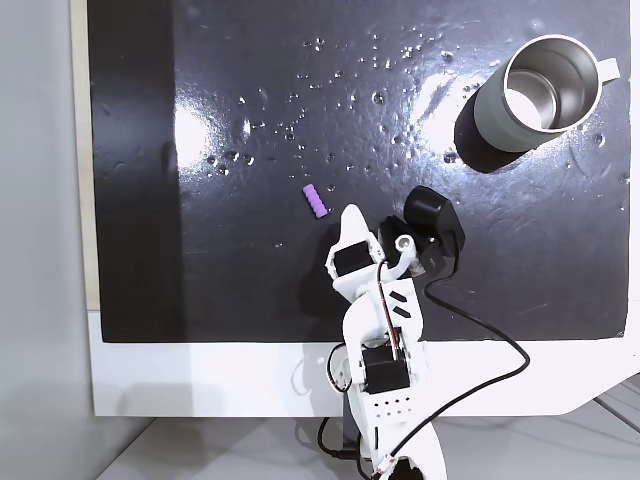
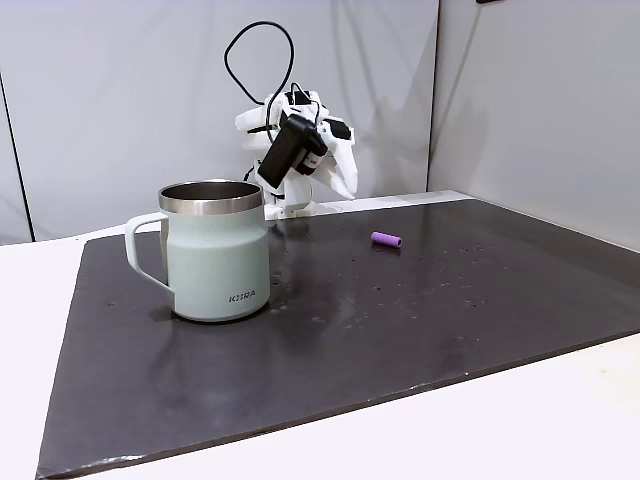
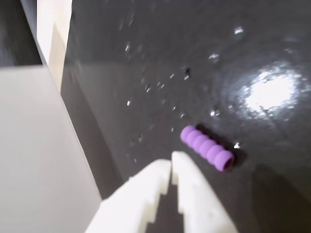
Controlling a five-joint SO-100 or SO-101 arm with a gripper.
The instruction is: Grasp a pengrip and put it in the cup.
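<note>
One purple pengrip (image 3: 207, 148) lies on the dark desk (image 3: 252, 58) just left of the hand (image 3: 171, 162), whose fingers are nearly together, holding nothing.

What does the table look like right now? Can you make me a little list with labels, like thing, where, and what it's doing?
pengrip: purple, ribbed, lying on its side on the dark mat, free of any grasp
cup: grey-green mug, upright, steel inside looks empty, handle on the left in a fixed view
end effector: white, jaws nearly closed, tips close to the pengrip, not touching it
mat: black, shiny, speckled with small spots
pengrip and cup: far apart
</note>
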